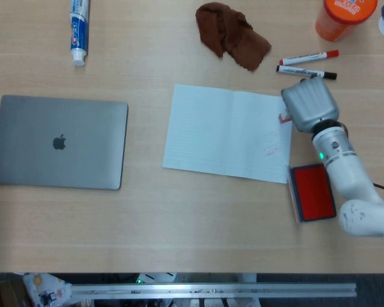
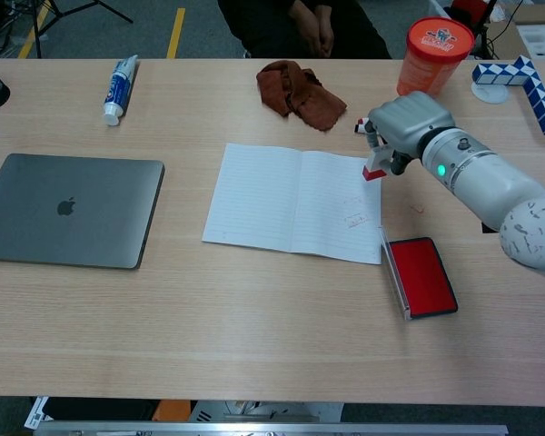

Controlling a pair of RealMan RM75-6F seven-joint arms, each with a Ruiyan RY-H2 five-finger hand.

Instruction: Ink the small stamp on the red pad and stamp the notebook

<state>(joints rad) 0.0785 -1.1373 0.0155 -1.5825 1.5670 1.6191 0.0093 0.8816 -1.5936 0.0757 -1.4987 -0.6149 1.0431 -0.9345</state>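
Observation:
My right hand (image 2: 405, 129) (image 1: 309, 106) holds the small red-and-white stamp (image 2: 375, 165) (image 1: 283, 118) lifted above the far right edge of the open notebook (image 2: 291, 200) (image 1: 224, 131). A faint red stamp mark (image 2: 354, 218) (image 1: 272, 150) shows on the notebook's right page. The red ink pad (image 2: 421, 275) (image 1: 313, 191) lies open on the table just right of the notebook's near corner. My left hand is in neither view.
A closed grey laptop (image 2: 68, 209) lies at the left. A toothpaste tube (image 2: 118, 86), a brown cloth (image 2: 300, 94), two markers (image 1: 307, 64) and an orange tub (image 2: 433, 59) lie along the far side. A blue-white snake puzzle (image 2: 527, 82) sits far right.

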